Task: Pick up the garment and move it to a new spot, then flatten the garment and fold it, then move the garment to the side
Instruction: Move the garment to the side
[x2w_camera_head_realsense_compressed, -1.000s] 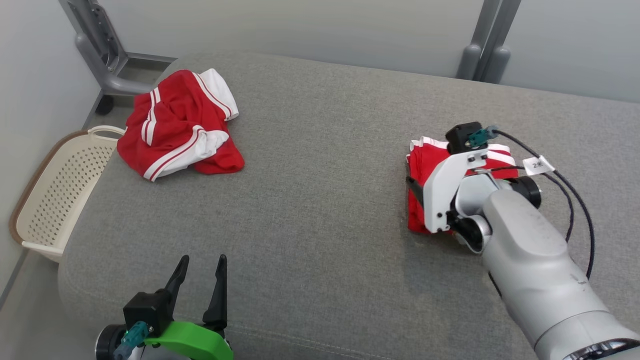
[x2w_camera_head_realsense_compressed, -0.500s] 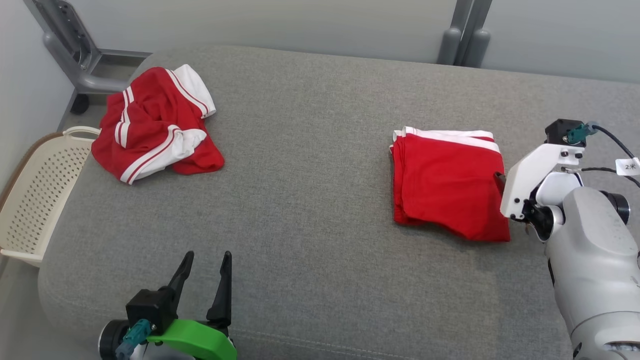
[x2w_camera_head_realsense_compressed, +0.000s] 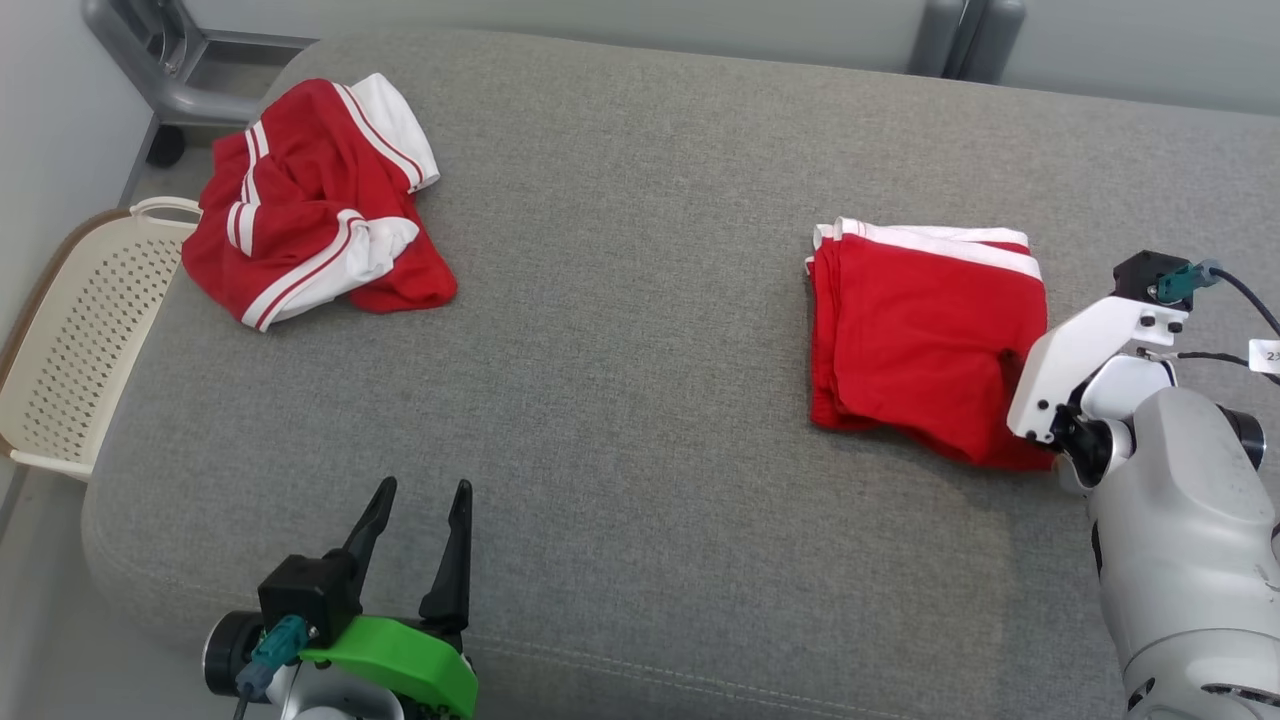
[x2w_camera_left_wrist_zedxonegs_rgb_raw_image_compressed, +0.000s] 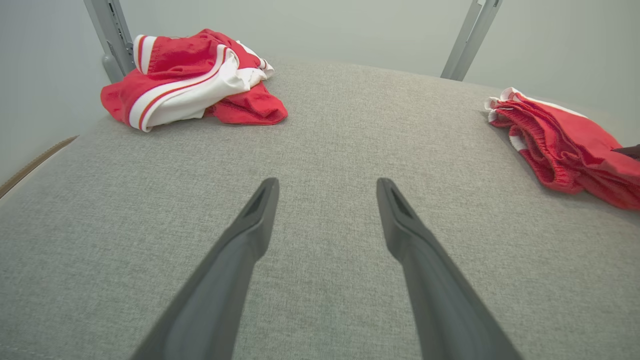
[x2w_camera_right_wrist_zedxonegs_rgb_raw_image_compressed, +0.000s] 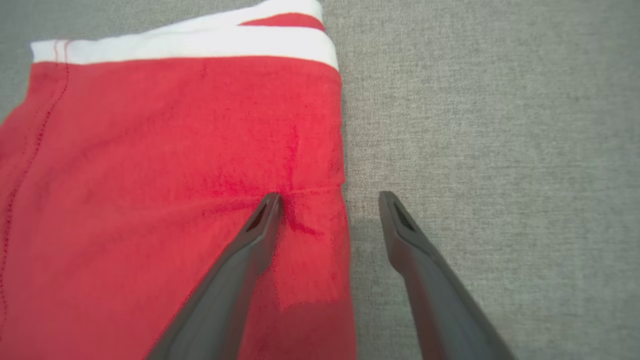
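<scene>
Folded red garment (x2w_camera_head_realsense_compressed: 925, 350) lies near right edge of grey cushion (x2w_camera_head_realsense_compressed: 640, 300). Right gripper (x2w_camera_right_wrist_zedxonegs_rgb_raw_image_compressed: 327, 200) spread, grasping nothing, one fingertip over cloth edge. Left gripper (x2w_camera_head_realsense_compressed: 423, 490) spread, empty, at front edge. Move-aside step looks unfinished; next, grip the cloth edge and shift the garment further aside.

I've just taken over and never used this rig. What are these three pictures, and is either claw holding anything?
A two-armed robot. The wide picture comes from its head, looking down at a grey cushion. The other two come from wrist cameras, looking along each gripper's two dark fingers. A folded red garment lies on the right, a crumpled garment at the far left, a cream basket beside the cushion. The left gripper is open over bare cushion. The right gripper is open, one finger over that garment's edge. Neither holds anything.
</scene>
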